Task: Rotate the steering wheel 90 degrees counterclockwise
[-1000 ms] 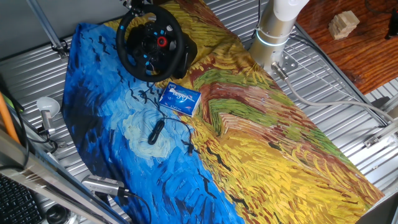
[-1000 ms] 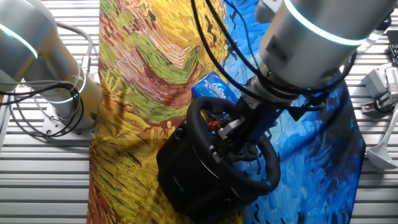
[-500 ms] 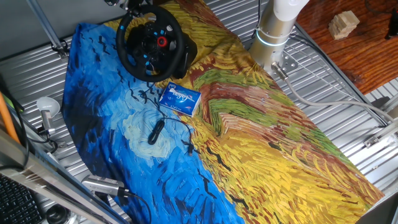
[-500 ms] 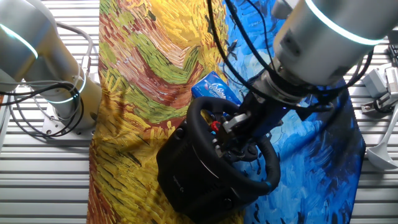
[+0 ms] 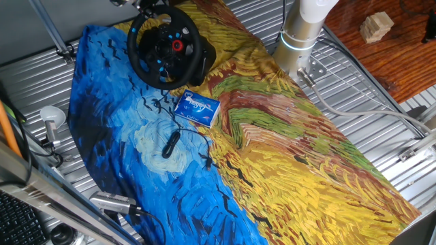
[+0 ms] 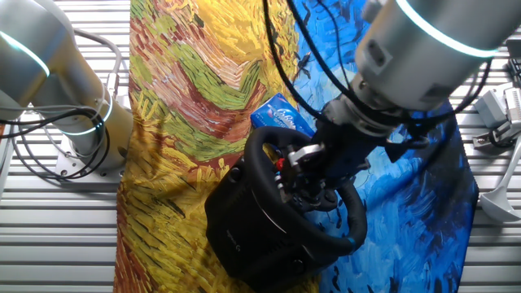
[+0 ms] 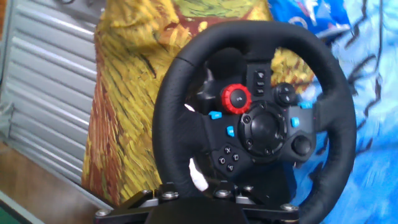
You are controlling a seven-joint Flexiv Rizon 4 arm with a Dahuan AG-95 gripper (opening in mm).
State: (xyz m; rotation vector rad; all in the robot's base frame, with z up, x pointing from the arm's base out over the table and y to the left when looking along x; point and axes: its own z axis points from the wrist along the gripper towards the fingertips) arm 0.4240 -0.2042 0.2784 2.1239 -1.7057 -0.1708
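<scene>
The steering wheel (image 5: pixel 165 46) stands on its bulky black base at the far end of the painted cloth. Its black rim, red knob (image 7: pixel 236 98) and small blue buttons fill the hand view (image 7: pixel 258 112). The red knob sits up and left of the hub centre. My gripper (image 6: pixel 303 159) hangs in front of the wheel's face, by the hub and upper rim. In the hand view only the gripper's black mount (image 7: pixel 199 208) shows along the bottom edge, covering the lowest part of the rim. The fingers are hidden, so I cannot tell whether they hold the rim.
A small blue packet (image 5: pixel 196 107) lies on the cloth just in front of the wheel. A thin black cable with plug (image 5: pixel 170 143) lies nearer still. A second arm's base (image 5: pixel 300 34) stands to the right, and a wooden block (image 5: pixel 376 26) sits beyond it.
In the other fixed view my arm has shifted a little to the right and up over the wheel. The wheel's knob and buttons stay where they were.
</scene>
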